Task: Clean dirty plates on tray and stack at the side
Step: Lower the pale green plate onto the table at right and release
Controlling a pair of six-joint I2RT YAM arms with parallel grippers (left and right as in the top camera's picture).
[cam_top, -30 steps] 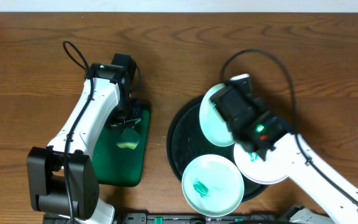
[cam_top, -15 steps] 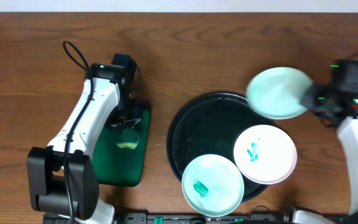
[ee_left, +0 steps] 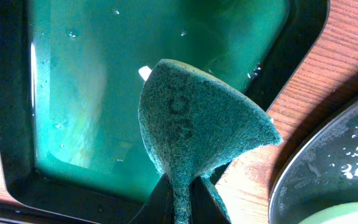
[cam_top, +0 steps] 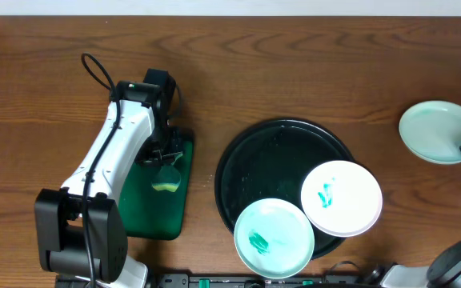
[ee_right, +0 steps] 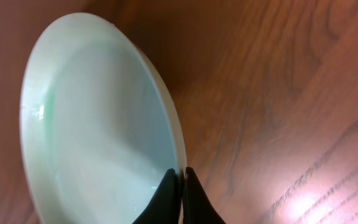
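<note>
The large black tray (cam_top: 250,164) holds two white plates with teal smears, one at its front (cam_top: 274,238) and one at its right (cam_top: 341,198). A third plate (cam_top: 440,132), wiped and pale green-white, is at the far right, off the tray. My right gripper (ee_right: 181,176) is shut on this plate's rim (ee_right: 98,124) and holds it over the wood. My left gripper (ee_left: 182,196) is shut on a green sponge (ee_left: 197,121) above the green rectangular tray (ee_left: 73,74); it also shows overhead (cam_top: 165,172).
The green rectangular tray (cam_top: 154,216) lies left of the black tray and holds some water. The left arm (cam_top: 110,152) reaches over it. The black tray's rim (ee_left: 328,168) shows at the right of the left wrist view.
My right gripper has carried the wiped plate from the back of the black tray rightward to the table's far right. The left arm and sponge have not moved.
</note>
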